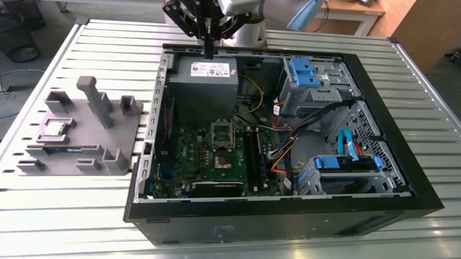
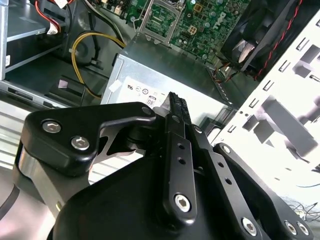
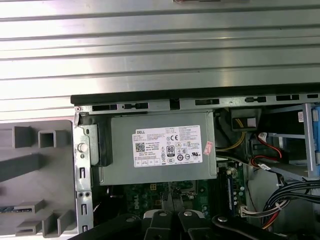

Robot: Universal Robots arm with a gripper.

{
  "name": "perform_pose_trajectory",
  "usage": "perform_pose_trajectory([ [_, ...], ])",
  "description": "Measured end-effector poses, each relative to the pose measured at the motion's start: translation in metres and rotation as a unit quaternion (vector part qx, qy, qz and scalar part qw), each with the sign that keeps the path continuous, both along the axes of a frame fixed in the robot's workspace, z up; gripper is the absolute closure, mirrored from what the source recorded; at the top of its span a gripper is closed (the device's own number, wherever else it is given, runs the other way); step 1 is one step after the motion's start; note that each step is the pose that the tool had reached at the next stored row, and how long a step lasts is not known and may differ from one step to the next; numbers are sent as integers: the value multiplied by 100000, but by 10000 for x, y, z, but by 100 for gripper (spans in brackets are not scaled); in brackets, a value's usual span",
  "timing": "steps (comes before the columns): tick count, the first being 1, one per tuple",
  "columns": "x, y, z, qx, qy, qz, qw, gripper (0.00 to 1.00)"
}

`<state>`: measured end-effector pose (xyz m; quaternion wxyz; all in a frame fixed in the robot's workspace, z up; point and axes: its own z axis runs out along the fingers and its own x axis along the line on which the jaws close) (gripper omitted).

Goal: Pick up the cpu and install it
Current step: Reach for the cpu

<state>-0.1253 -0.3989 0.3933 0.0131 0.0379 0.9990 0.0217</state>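
Observation:
The cpu (image 1: 58,128), a small silvery-white square chip, lies flat in a recess of the grey holder (image 1: 108,145) on the exterior view's left, outside the computer. My gripper (image 1: 209,52) hangs far from it, over the back edge of the open computer case (image 1: 288,216) and just above the grey power supply (image 1: 207,70). Its fingers are pressed together with nothing between them, as the second wrist view also shows of the gripper (image 2: 174,100). The motherboard's cpu socket (image 1: 222,136) stands with its metal frame open, and the same socket (image 2: 160,20) appears beyond the power supply (image 2: 165,75).
A green memory stick (image 1: 61,148) with a blue label lies on the holder just in front of the cpu. Tall grey posts (image 1: 92,97) rise from the holder. Blue drive cages (image 1: 306,75) and cable bundles (image 1: 317,121) fill the case's right side. The slatted metal table (image 1: 72,216) surrounds everything.

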Motion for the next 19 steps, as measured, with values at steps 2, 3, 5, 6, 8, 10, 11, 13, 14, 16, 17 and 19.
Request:
perform_pose_trajectory([
  [2,-7,0,0,-1,2,0,100000,89],
  [3,-10,0,0,0,1,1,100000,89],
  [5,-16,0,0,-2,2,1,100000,89],
  [6,-19,0,0,-1,1,3,100000,89],
  [8,-24,0,0,0,3,3,100000,89],
  [10,-29,0,0,0,1,1,100000,89],
  [11,-31,0,0,1,2,3,100000,89],
  [13,-34,0,0,0,2,5,100000,89],
  [14,-36,0,0,-1,2,2,100000,89],
  [16,-42,0,0,-1,2,0,100000,89],
  [17,-45,0,0,0,4,-2,100000,89],
  [19,-52,0,0,1,3,3,100000,89],
])
